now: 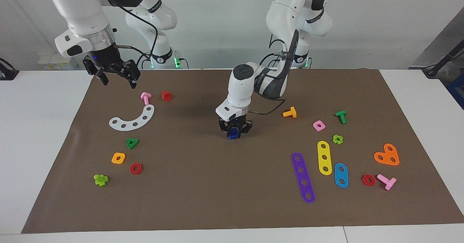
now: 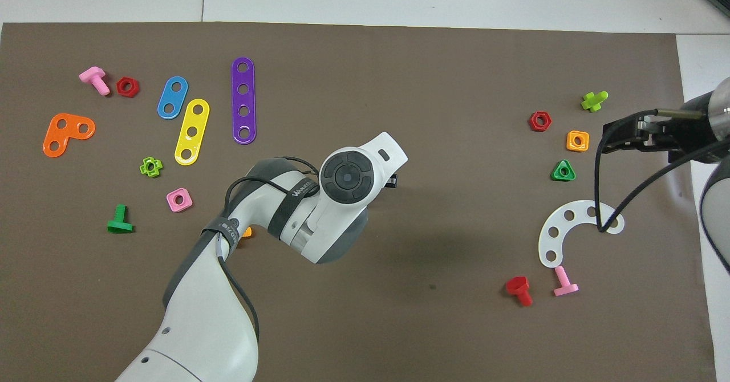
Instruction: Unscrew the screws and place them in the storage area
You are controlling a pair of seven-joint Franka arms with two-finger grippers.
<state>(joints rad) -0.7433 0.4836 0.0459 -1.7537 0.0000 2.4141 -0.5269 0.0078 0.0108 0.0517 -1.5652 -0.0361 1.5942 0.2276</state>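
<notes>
My left gripper (image 1: pixel 234 131) stands low at the middle of the brown mat, closing on the small blue screw (image 1: pixel 233 134), which sits at mat level. In the overhead view the left arm's wrist covers both gripper and screw. The storage area (image 1: pixel 163 145) is the bare mat toward the right arm's end, beside the white curved strip (image 1: pixel 132 121), the green nut (image 1: pixel 132 143), the orange nut (image 1: pixel 118 158) and the red nut (image 1: pixel 136 168). My right gripper (image 1: pixel 119 80) hangs open and empty in the air over the mat's edge by the orange nut, and waits.
Toward the left arm's end lie the purple strip (image 1: pixel 303 177), yellow strip (image 1: pixel 324 157), blue strip (image 1: pixel 341 175), an orange plate (image 1: pixel 387 155), and loose nuts and screws. A red screw (image 1: pixel 166 95) and a lime piece (image 1: pixel 100 179) lie near the storage area.
</notes>
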